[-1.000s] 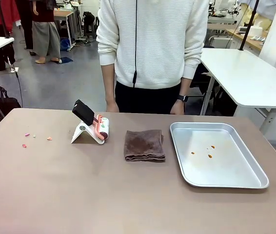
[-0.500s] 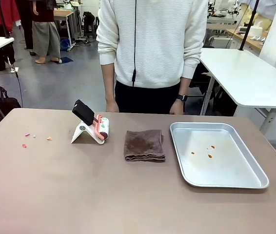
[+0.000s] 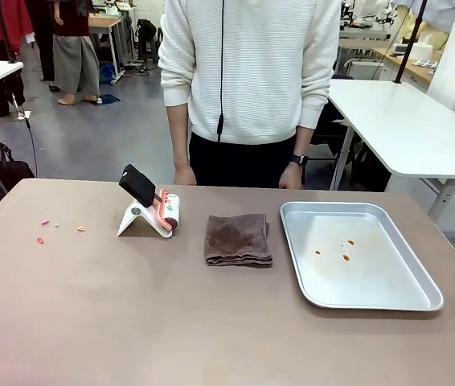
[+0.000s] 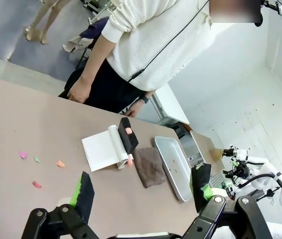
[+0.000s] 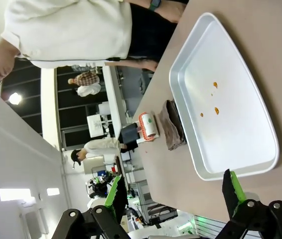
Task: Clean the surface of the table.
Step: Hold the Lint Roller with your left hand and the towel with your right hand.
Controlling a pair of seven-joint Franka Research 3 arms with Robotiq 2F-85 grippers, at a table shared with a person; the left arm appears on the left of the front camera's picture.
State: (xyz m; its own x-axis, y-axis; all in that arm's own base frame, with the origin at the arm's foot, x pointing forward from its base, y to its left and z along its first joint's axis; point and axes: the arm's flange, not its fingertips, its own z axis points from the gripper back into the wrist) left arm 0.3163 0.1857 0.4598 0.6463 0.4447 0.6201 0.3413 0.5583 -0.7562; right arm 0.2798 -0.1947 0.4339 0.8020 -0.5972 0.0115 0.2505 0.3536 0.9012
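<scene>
"What can't you make out from your end?"

"The scraps (image 3: 41, 240) at the far left of the table (image 3: 211, 338) are too small for me: pink and orange bits, possibly paper. Same with the orange specks (image 3: 346, 257) in the tray (image 3: 408, 304)."

"Anything cut off?"

"The table's near edge and near corners run off my front picture. The person (image 3: 252, 72) is cropped at the shoulders, and the far edge hides part of the hands (image 3: 184, 174)."

"The roller (image 3: 170, 212)?"

"Its black handle (image 3: 137, 185) covers part of it."

The table (image 3: 131, 322) bears a tray (image 3: 376, 277), brown cloth (image 3: 238, 239), lint roller (image 3: 168, 211) — and scraps (image 3: 81, 228).
</scene>
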